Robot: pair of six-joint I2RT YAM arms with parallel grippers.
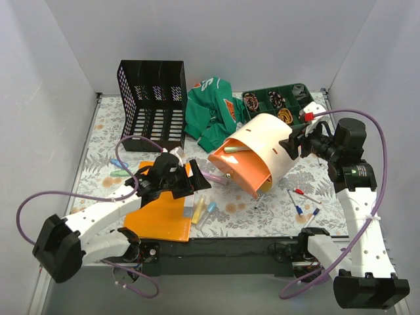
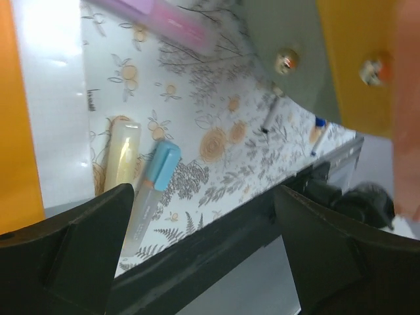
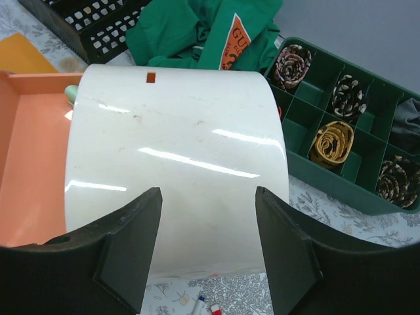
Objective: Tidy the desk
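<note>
On the desk (image 1: 262, 220), the right hand (image 1: 289, 146) sits released at the drawer organizer (image 1: 259, 147). The left hand (image 1: 192, 188), also released, hovers over the highlighters (image 1: 203, 210), probably the next pick.

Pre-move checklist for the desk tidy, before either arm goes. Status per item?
1. Left hand open and empty: ok.
2. Right hand open, nothing clamped: ok.
3. Right hand clear of the white-and-orange organizer: cannot tell; it sits close to the white shell.
4. Organizer upright: ok, it stands on the desk.
5. Pens stowed: not ok, loose near the right arm.
6. Highlighters reachable: likely ok, lying beside the orange folder, just ahead of the left hand.
</note>
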